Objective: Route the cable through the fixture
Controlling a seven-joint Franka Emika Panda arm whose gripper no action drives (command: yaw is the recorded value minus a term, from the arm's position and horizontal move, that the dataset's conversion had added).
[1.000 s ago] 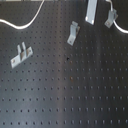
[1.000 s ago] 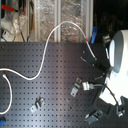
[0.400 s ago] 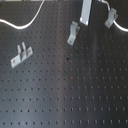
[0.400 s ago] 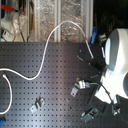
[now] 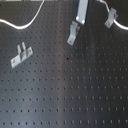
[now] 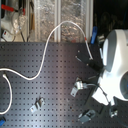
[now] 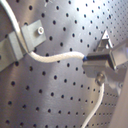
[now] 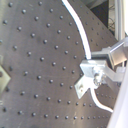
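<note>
- In the first wrist view my gripper (image 7: 92, 59) is clamped on the cable (image 7: 52, 58), the white cord running out from its tip.
- The fixture (image 5: 72, 34) stands near the far edge in the first exterior view, just beside the arm's tool; the cable (image 5: 30, 21) trails off to the first exterior view's left.
- I judge the step needs slack kept low, lining the cord over the fork before lowering, slowly.

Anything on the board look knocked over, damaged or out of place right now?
Nothing stands out. The cable curves loosely across the pegboard without visible kinks, and the three metal clips stand upright in the first exterior view.
</note>
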